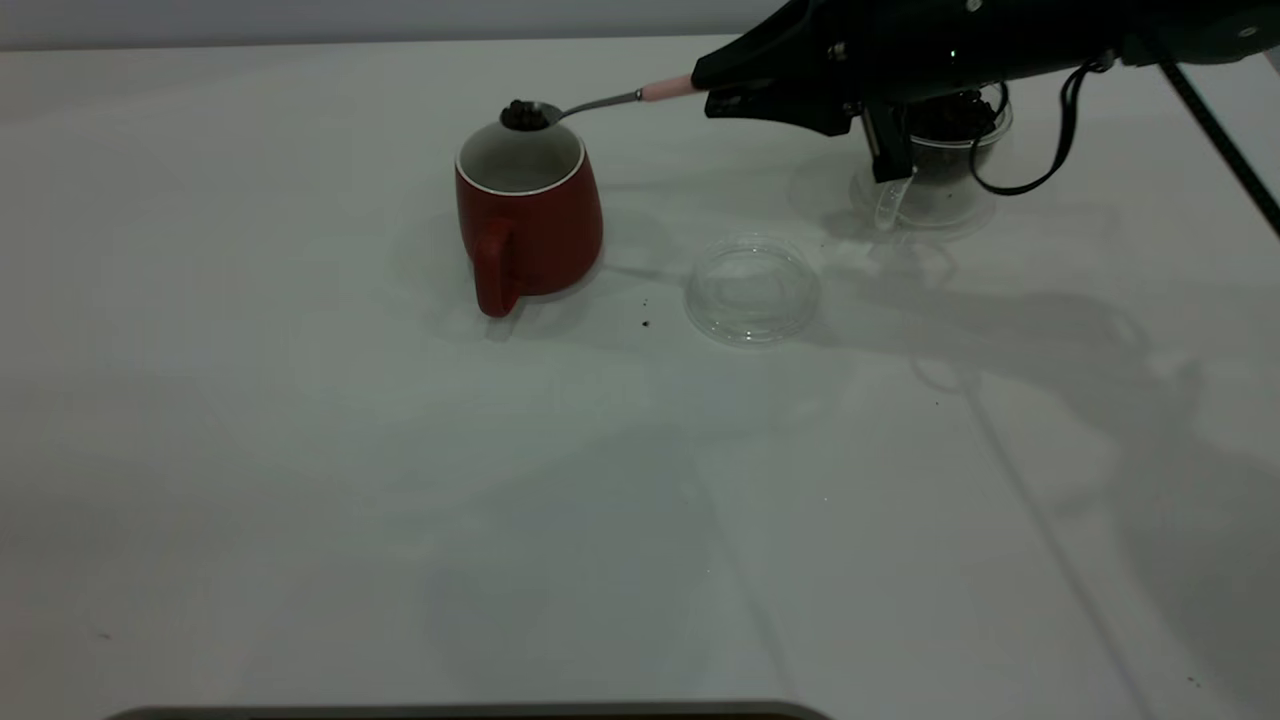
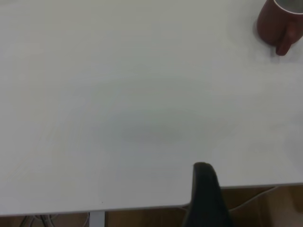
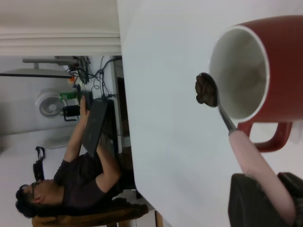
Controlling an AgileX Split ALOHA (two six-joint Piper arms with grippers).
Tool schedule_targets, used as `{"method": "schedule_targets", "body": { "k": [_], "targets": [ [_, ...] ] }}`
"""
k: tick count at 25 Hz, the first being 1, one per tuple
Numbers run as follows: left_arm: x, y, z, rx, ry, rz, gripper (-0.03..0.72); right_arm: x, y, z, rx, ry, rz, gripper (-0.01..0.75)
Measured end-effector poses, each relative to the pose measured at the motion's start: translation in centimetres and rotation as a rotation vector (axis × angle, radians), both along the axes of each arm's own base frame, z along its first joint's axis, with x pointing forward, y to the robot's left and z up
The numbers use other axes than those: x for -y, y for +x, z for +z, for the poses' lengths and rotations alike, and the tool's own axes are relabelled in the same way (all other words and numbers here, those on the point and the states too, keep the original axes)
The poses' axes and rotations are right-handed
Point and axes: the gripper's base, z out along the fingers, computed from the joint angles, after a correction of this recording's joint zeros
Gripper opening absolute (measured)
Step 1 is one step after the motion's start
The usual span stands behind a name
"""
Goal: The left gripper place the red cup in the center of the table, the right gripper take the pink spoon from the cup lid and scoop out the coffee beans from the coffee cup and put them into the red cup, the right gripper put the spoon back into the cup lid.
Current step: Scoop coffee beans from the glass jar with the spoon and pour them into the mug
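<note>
Now: table [image 1: 300, 500] white, bare across its near half | right gripper [image 1: 712, 92] clenched on pink spoon [image 1: 668, 89] handle, held level above the table | red cup [image 1: 528, 215] upright, spoon bowl at its far rim | cup lid [image 1: 752, 290] beside it | coffee cup [image 1: 945, 165] behind the arm | coffee beans [image 1: 518, 114] heaped in the spoon | left gripper [image 2: 203, 189] over the table edge, grip cannot be told

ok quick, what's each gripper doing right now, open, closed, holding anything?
Right gripper: closed on the pink spoon, its bowl of coffee beans at the red cup rim.
Left gripper: off at the table edge; jaws cannot be told.
</note>
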Motion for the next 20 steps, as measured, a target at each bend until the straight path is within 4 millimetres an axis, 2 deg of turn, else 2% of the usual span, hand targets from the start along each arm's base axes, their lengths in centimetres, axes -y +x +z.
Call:
{"method": "schedule_targets", "body": {
  "k": [5,17,20],
  "targets": [
    [0.0,0.0,0.0,0.000,0.000,0.000,0.569,-0.7,0.6,-1.4,0.052,-0.046,0.028,0.111],
    [0.0,0.0,0.0,0.000,0.000,0.000,0.569,-0.4,1.1,-2.0,0.529,-0.280,0.241,0.111],
    [0.0,0.0,0.0,0.000,0.000,0.000,0.569,-0.4,1.0,-2.0,0.592,-0.297,0.274,0.111]
  ]
}}
